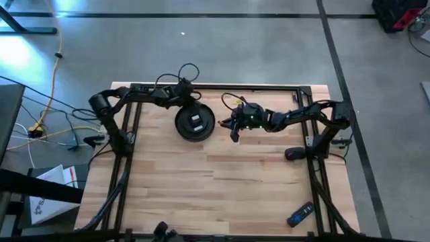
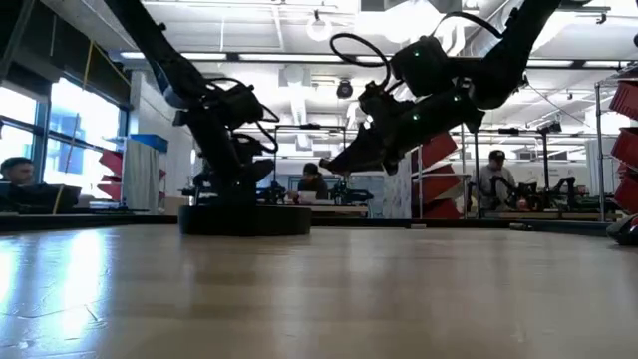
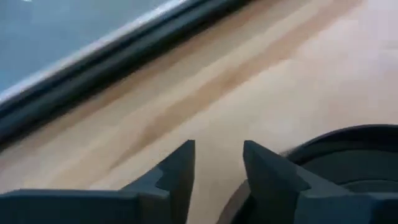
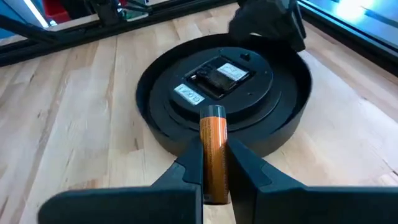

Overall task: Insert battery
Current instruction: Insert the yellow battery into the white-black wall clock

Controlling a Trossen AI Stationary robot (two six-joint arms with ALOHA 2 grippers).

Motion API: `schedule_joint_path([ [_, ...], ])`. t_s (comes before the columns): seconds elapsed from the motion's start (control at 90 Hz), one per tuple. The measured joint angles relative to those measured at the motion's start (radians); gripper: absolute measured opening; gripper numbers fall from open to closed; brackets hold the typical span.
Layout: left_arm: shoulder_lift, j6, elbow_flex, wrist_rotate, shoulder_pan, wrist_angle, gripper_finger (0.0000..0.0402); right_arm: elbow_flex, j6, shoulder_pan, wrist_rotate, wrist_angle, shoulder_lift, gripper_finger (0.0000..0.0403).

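A: Battery (image 4: 213, 152) — orange cylinder, pinched lengthwise between the right gripper (image 4: 214, 168) jaws, held in the air just beside the round black device (image 1: 195, 123).

B: Device where?

A: Flat on the bench (image 1: 222, 188), toward the far edge, about mid-width. Label and rectangular recess (image 4: 219, 77) facing up at its centre.

B: Left gripper (image 3: 217, 165)?

A: Down low at the far rim of the device, jaws spread, nothing between them. Looks placed to steady the housing, though contact can't be confirmed.

B: Step in hand, then?

A: Probably the approach — carrying the cell over the recess. Not yet above it.

B: How to do it well?

A: Keep the pinch firm. Line up the long axis of the cell with the long side of the slot before descending. Come down slowly, 1 end first if there's a spring contact. Polarity marks too small to read, so worth checking. Avoid pushing sideways, or the device may slide on the smooth wood. Release only once seated.

B: Anything else lying about?

A: 2 small dark items near the right edge of the bench, well apart from the work.
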Motion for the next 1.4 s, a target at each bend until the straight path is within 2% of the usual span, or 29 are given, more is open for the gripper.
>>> schedule_joint_path([
  [0.144,-0.012,0.006,-0.003,0.155,-0.027,-0.015,0.0083,0.000,0.000,0.000,0.000,-0.003,0.000,0.0012],
  [0.389,-0.043,0.051,-0.005,0.246,-0.096,-0.021,0.0061,0.000,-0.006,0.014,-0.009,0.023,0.000,0.0012],
  [0.522,-0.111,0.068,-0.005,0.231,-0.128,-0.018,0.0055,0.013,-0.031,0.042,-0.044,0.072,0.000,0.0012],
  [0.644,-0.230,0.067,-0.023,0.199,-0.147,-0.022,0.0053,0.080,-0.063,0.062,-0.055,0.061,0.022,0.0012],
  [0.811,-0.401,0.035,-0.088,0.059,-0.193,-0.128,0.0053,0.197,-0.060,0.080,-0.143,0.051,0.152,0.0012],
  [1.022,-0.566,-0.005,-0.248,0.002,-0.349,-0.141,0.0053,0.319,-0.060,0.119,-0.221,0.048,0.298,0.0012],
  [1.178,-0.605,-0.028,-0.348,-0.017,-0.484,-0.086,0.0053,0.352,-0.085,0.134,-0.226,0.032,0.319,0.0012],
  [1.4,-0.585,-0.069,-0.430,-0.079,-0.612,0.056,0.0053,0.319,-0.131,0.122,-0.184,0.031,0.321,0.0012],
])
